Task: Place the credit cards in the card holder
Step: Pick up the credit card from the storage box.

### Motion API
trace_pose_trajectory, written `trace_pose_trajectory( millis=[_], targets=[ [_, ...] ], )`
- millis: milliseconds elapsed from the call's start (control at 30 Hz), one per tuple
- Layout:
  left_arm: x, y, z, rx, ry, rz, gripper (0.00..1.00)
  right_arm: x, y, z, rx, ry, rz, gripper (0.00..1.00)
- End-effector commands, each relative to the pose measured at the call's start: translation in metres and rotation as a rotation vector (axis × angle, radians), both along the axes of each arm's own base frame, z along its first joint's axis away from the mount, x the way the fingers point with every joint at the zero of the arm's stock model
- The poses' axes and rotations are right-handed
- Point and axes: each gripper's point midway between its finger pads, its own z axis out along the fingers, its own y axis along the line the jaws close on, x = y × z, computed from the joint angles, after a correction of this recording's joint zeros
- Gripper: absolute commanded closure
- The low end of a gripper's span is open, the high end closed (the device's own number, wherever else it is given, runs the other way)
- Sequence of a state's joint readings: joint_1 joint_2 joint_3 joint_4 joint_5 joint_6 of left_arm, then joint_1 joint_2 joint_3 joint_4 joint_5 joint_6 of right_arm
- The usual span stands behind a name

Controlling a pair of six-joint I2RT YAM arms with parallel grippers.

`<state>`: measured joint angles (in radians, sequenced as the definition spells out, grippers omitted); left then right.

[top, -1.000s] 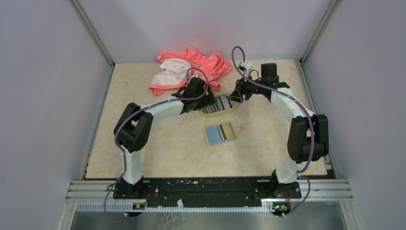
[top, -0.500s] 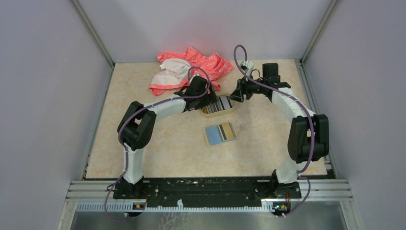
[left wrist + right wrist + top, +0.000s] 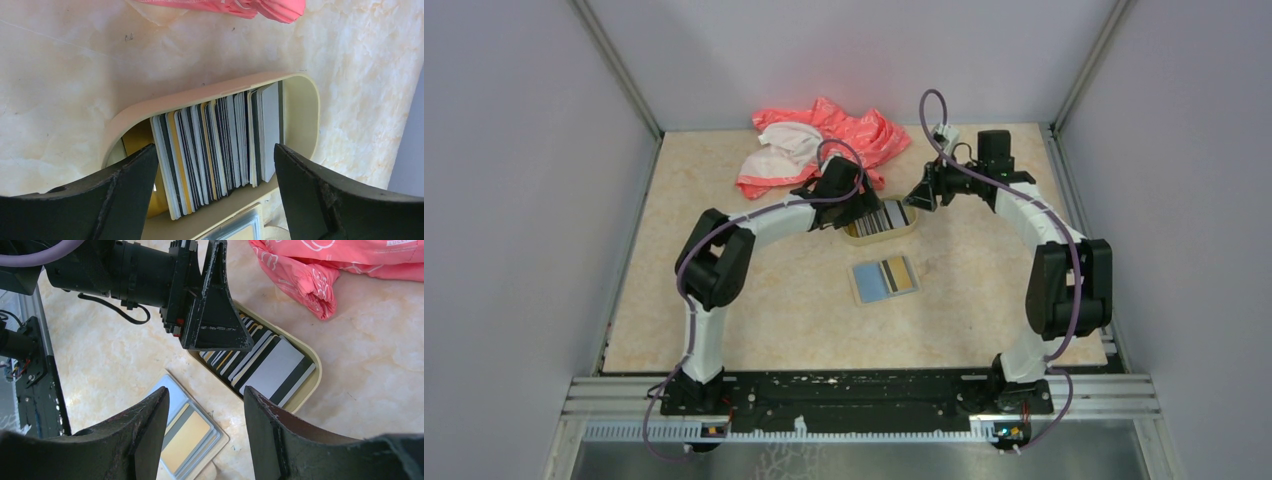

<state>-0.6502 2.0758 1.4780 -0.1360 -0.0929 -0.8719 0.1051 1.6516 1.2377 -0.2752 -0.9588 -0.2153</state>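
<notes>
Credit cards [image 3: 218,150] — directly under left tool [image 3: 215,148]

The credit cards [image 3: 215,150] stand on edge, leaning, in a row inside the tray [image 3: 306,120]. The card holder [image 3: 884,279] lies open and flat at mid-table [image 3: 774,310], apart from them.

Near the frame's centre a tan tray [image 3: 902,233] holds cards [image 3: 889,216] standing on edge (they read as dark and light stripes). The left gripper [image 3: 860,208] covers its left end, and the right gripper [image 3: 921,193] hangs just beside its upper right corner. Below the tray lies the open holder [image 3: 884,279]. A pink cloth [image 3: 844,135] sits above.
</notes>
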Motion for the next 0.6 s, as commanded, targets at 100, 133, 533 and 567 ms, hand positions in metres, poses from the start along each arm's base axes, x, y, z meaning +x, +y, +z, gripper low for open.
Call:
trace_pose_trajectory(
  millis=[100, 133, 533, 567],
  targets=[
    [-0.009, -0.013, 0.008, -0.107, -0.016, -0.044, 0.12, 0.000, -0.002, 0.024, 0.043, -0.071, 0.018, 0.44],
    [-0.008, -0.015, 0.014, -0.136, -0.040, -0.044, 0.13, -0.001, -0.002, 0.024, 0.043, -0.070, 0.018, 0.44],
    [-0.019, -0.032, 0.022, -0.295, -0.037, -0.111, 0.26, -0.001, -0.001, 0.021, 0.049, -0.061, 0.024, 0.44],
    [-0.020, -0.033, 0.023, -0.306, -0.043, -0.124, 0.26, -0.001, -0.001, 0.021, 0.049, -0.060, 0.025, 0.44]
  ],
)
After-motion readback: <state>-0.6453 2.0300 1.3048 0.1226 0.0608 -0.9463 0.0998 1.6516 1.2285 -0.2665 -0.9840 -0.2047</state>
